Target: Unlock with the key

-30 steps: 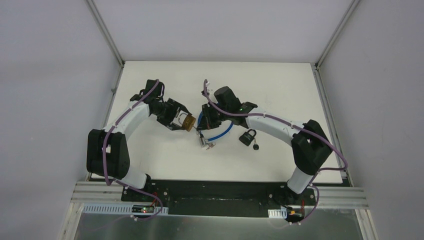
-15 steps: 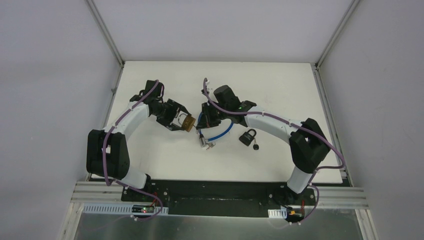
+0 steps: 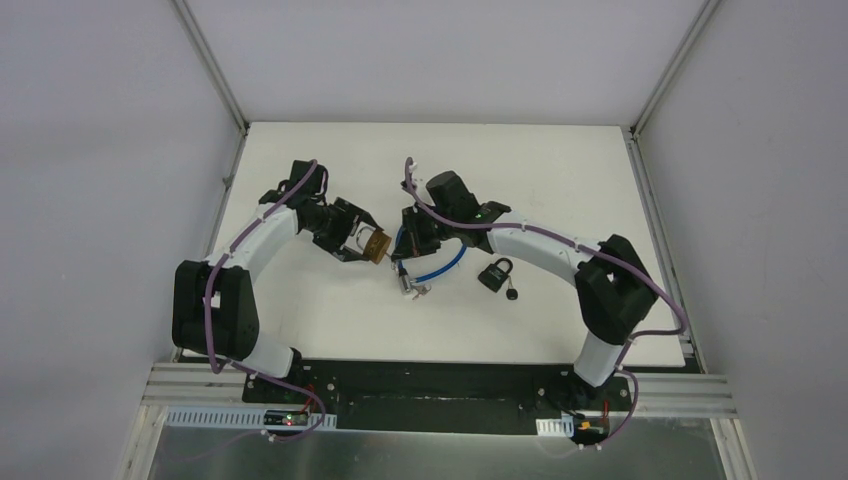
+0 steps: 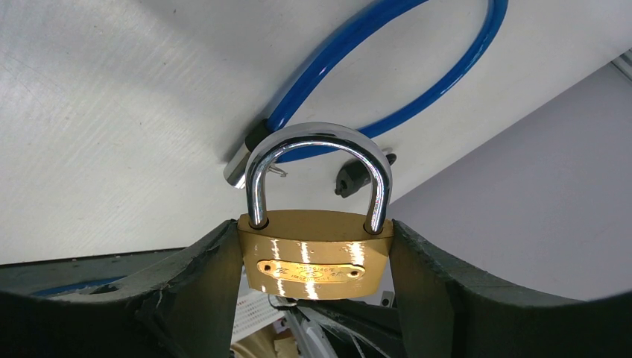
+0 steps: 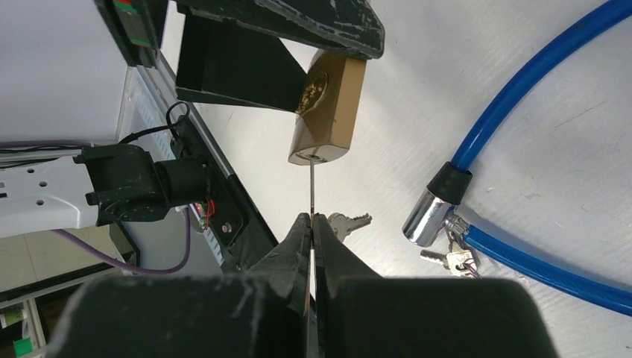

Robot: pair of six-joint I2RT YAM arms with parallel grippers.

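One brass padlock, one black padlock, one cable.

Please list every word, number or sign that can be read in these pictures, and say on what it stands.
Brass padlock: raised lettering on an oval in the middle of its front, too small and blurred to read.
No other writing can be read in any view.

Blue cable lock, gold padlock w/ chrome shackle, blk padlock.

White arms, black hands, purple cables.
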